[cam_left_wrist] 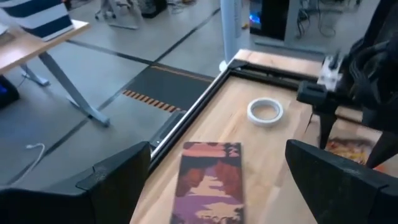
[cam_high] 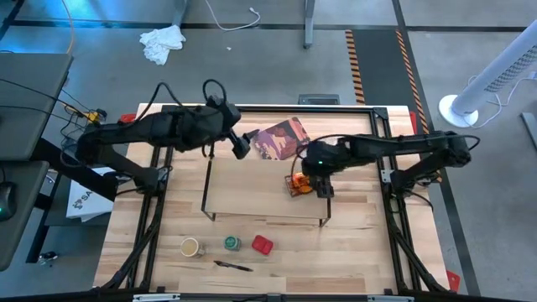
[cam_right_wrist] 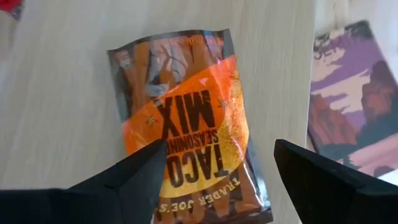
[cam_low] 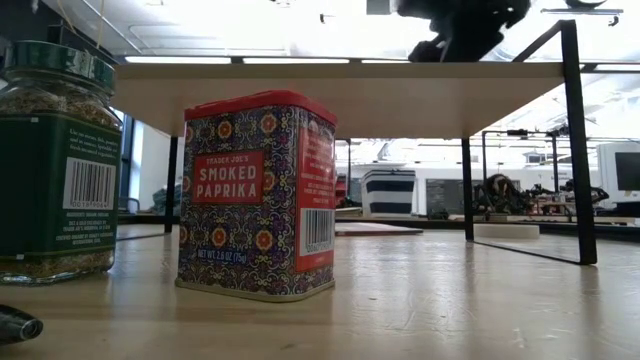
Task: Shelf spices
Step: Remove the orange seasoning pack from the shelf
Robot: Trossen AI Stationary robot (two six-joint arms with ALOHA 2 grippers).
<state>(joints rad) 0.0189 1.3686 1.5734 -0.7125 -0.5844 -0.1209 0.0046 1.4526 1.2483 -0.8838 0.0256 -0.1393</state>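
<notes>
The flat brown-orange packet [cam_high: 296,183] [cam_right_wrist: 186,124] lies flat on the right end of the shelf's light wood board [cam_high: 252,189] [cam_low: 350,95]. My right gripper [cam_high: 323,186] [cam_right_wrist: 219,146] hovers over the packet, open, with one finger on each side of its end. The tan-topped jar [cam_high: 191,247], the green-lidded jar [cam_high: 232,243] [cam_low: 55,160] and the red tin [cam_high: 262,245] [cam_low: 255,195] stand on the tabletop in front of the shelf. My left gripper [cam_high: 243,144] [cam_left_wrist: 217,146] is open above the shelf's far left corner.
A dark reddish printed card [cam_high: 281,138] [cam_left_wrist: 208,180] lies on the table behind the shelf, and a white tape roll [cam_left_wrist: 265,111] sits beyond it. A dark pen [cam_high: 233,266] lies near the table's front edge. The shelf's thin black legs [cam_low: 580,150] stand at its corners.
</notes>
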